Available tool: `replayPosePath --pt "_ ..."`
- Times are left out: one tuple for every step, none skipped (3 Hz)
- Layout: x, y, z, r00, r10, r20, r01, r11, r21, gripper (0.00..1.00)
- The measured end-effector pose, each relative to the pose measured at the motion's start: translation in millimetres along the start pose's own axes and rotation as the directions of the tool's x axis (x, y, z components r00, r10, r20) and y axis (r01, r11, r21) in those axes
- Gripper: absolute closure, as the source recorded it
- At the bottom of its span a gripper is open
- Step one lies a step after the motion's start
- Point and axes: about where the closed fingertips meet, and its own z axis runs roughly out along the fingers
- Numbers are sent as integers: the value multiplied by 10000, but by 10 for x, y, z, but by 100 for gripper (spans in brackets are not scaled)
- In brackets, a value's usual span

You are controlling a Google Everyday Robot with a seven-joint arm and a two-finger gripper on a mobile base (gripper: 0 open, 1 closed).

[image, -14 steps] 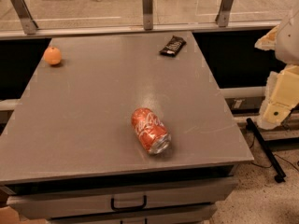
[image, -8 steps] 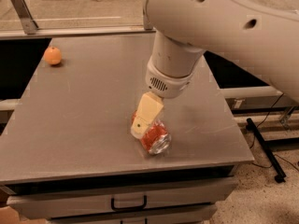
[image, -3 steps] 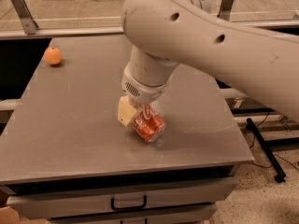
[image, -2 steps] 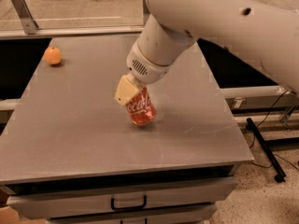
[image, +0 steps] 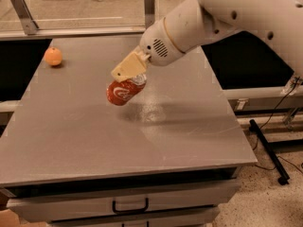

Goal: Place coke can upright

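Observation:
The coke can (image: 124, 90) is red with white script and is held tilted in the air above the middle of the grey table (image: 71, 136). Its shadow lies on the tabletop below and to the right. My gripper (image: 131, 74) is shut on the can's upper end; one cream finger (image: 128, 67) lies over the top of the can. The white arm (image: 227, 13) reaches in from the upper right.
A round orange fruit (image: 53, 56) sits at the table's back left. A metal rail with posts (image: 149, 6) runs behind the table. A drawer with a black handle (image: 129, 206) is under the front edge. Black cables and a stand (image: 270, 150) lie on the floor at the right.
The can lay on its side on the table; my gripper came down, closed on it, and has lifted it off the surface, up and to the left, tilted.

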Motion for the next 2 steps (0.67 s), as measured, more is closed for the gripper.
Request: replayPosePath --pt "-22 40 -35 9894 -1178 844 1241 9895 -740 100" --pt "-9 92 -32 9486 -2942 1167 3067 9454 -1103 100"
